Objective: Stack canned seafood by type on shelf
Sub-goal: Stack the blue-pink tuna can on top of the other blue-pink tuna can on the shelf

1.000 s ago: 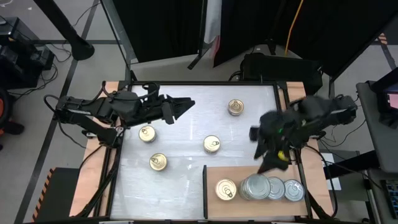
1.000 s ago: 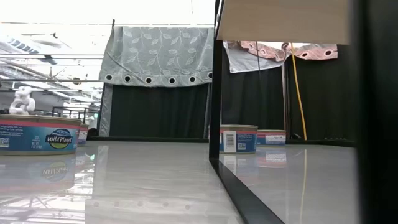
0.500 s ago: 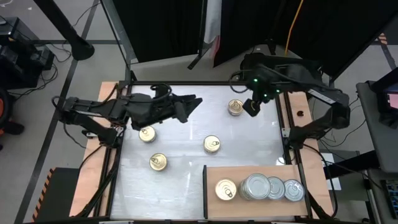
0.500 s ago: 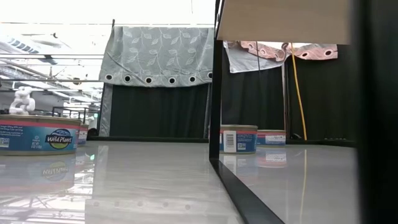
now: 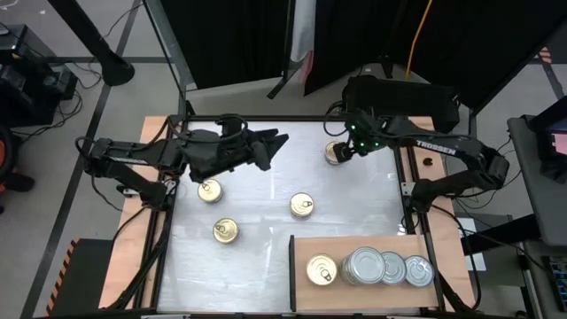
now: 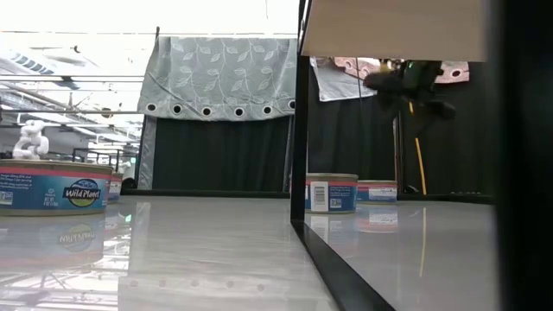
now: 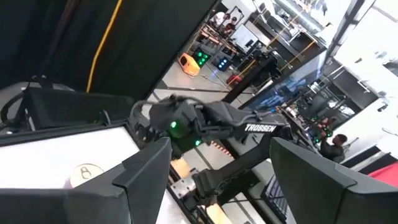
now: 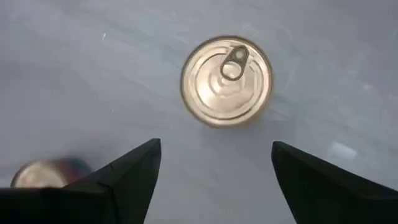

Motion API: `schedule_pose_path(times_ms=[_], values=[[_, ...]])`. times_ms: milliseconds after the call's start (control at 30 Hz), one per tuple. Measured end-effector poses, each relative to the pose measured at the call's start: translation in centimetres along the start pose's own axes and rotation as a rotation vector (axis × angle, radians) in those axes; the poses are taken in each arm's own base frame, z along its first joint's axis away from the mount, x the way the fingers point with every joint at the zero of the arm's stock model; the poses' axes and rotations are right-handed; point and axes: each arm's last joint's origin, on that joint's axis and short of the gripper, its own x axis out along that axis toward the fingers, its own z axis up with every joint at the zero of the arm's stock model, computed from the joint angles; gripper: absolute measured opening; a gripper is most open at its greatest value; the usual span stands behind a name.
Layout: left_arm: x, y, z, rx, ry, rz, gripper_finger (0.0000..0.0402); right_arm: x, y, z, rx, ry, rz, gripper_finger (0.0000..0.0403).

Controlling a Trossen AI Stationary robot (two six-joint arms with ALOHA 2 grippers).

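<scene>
Four gold pull-ring cans stand on the white tabletop: one at the far right [image 5: 332, 156], one in the middle [image 5: 302, 206], and two on the left [image 5: 210, 190] [image 5: 225, 231]. My right gripper [image 5: 343, 148] hangs open just above the far-right can [image 8: 226, 81] and points down at it, touching nothing. The shelf [image 5: 354, 241] at the near right carries one gold can [image 5: 322, 270] and silver-topped cans [image 5: 365, 266] in a row. My left gripper [image 5: 276, 142] is raised over the far left of the table, open and empty.
A black frame [image 5: 292, 257] edges the shelf on its left. Wooden side strips [image 5: 151, 221] run along the table's sides. In the low view a blue-labelled can [image 6: 54, 186] stands close on the left, and two more [image 6: 331, 192] stand beyond the black upright [image 6: 298, 112].
My right gripper has swung from above the shelf at the near right to the far edge, tipped downward and sunk toward the far-right gold can. My left gripper has edged slightly toward the right. No can has moved.
</scene>
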Motion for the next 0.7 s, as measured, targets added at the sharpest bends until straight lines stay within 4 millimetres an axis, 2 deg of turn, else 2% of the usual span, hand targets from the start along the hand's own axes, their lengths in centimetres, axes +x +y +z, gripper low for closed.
schedule_pose_path(times_ms=[100, 200, 500, 567, 633, 700], values=[[0.3, 0.3, 0.4, 0.000, -0.008, 0.009, 0.0274, 1.1, -0.2, -0.1, 0.033, 0.012, -0.069, 0.0289], [0.7, 0.7, 0.7, -0.001, -0.011, 0.014, 0.0274, 2.2, -0.3, 0.1, 0.033, 0.009, -0.124, 0.0254], [1.0, 1.0, 1.0, -0.003, 0.014, -0.011, 0.0274, 5.1, 0.2, 0.8, 0.045, 0.021, -0.147, 0.0053], [1.0, 0.9, 0.9, -0.003, 0.023, -0.020, 0.0274, 5.5, 0.2, 0.8, 0.059, 0.031, -0.156, 0.0019], [1.0, 0.9, 0.8, -0.003, 0.038, -0.035, 0.0274, 5.8, 0.2, 0.7, 0.084, 0.038, -0.164, 0.0006], [0.9, 0.8, 0.7, -0.003, 0.048, -0.045, 0.0274, 5.8, 0.1, 0.6, 0.106, 0.047, -0.167, 0.0014]])
